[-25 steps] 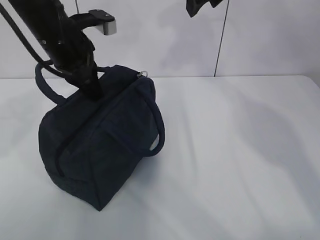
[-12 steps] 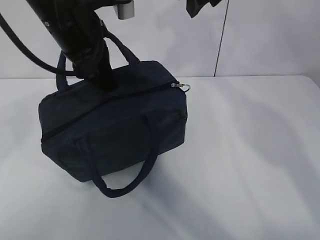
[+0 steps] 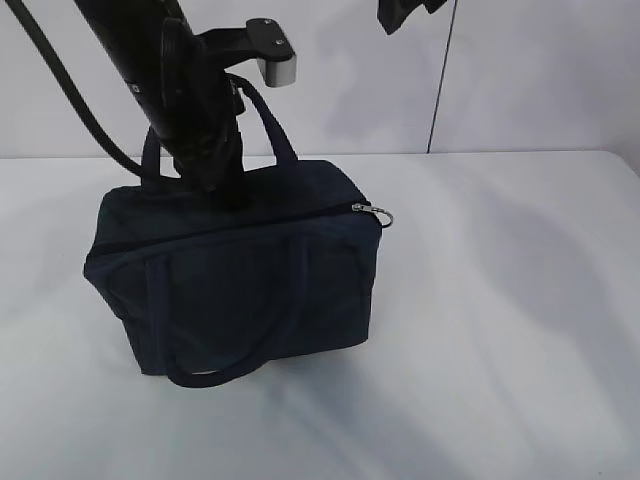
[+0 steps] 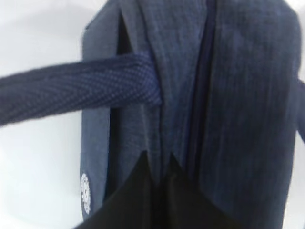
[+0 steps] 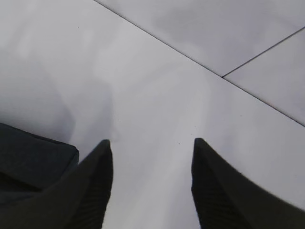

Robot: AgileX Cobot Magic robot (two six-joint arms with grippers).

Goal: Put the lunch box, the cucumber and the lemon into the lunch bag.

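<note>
Lunch bag (image 3: 235, 275) stands upright toward the desk's (image 3: 500, 330) left edge, zipped. Left gripper (image 4: 159, 164) pinches its top fabric; right gripper (image 5: 150, 148) fingers spread, empty.

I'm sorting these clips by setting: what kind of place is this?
Probably a lab or test bench, not a home: a bare white table, plain white wall panels behind it, and a black robot arm's left gripper pinching the top of a navy lunch bag.

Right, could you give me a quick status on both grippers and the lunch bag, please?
Left gripper shut on lunch bag top fabric. Right gripper open, empty, over bare table. Bag upright, zipper closed, ring pull at right end. Nothing in the way.
</note>
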